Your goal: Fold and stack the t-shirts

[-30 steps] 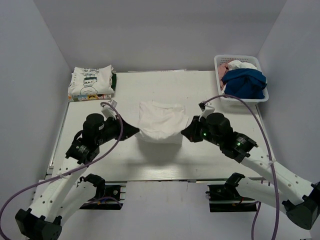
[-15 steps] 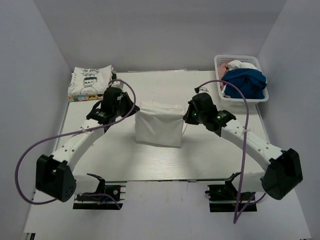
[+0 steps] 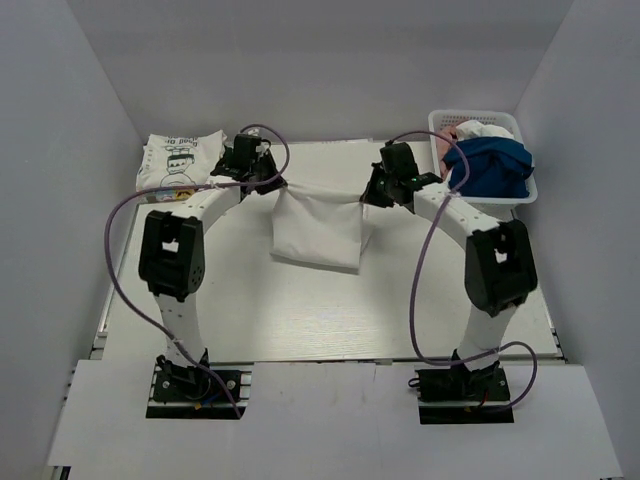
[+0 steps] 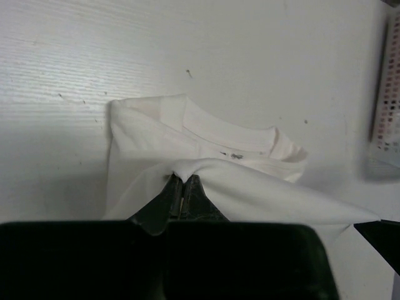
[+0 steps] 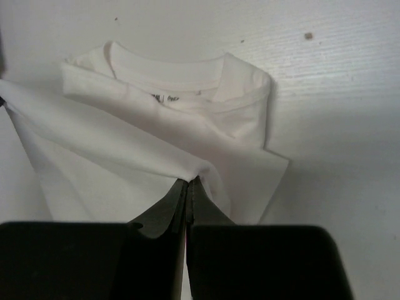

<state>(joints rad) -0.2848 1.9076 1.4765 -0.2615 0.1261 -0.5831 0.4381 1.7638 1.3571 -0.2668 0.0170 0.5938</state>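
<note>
A plain white t-shirt [image 3: 318,228] is held stretched between both arms near the back of the table, its lower part lying flat. My left gripper [image 3: 279,186] is shut on the shirt's left corner [image 4: 185,167]. My right gripper [image 3: 364,198] is shut on its right corner [image 5: 199,170]. Both wrist views show the collar [image 4: 228,139] [image 5: 169,70] lying on the table beyond the pinched fold. A folded white t-shirt with dark cartoon print [image 3: 180,162] lies at the back left. A royal-blue t-shirt [image 3: 490,168] fills the basket at the back right.
The white lattice basket [image 3: 482,122] stands at the back right corner and also holds pinkish and white cloth [image 3: 462,133]. Its wall shows at the right edge of the left wrist view [image 4: 389,100]. White walls enclose the table.
Both arms have reached from the table's middle toward the back, carrying the shirt's near edge up and over. The grips have stayed shut.
</note>
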